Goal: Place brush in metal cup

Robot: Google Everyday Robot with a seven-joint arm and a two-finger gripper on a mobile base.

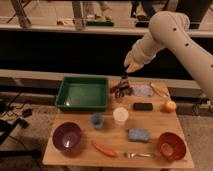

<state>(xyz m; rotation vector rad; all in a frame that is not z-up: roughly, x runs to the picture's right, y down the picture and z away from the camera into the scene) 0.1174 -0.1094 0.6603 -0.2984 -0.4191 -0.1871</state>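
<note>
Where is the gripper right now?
In the camera view, the gripper hangs over the table's back edge, just right of the green tray, above a dark cluster of small items.

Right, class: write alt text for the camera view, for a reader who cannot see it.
The robot's gripper hovers over the back of a table, right of a green tray. Nearer the front stand a white cup, a blue cup, a purple bowl and an orange bowl.
</note>
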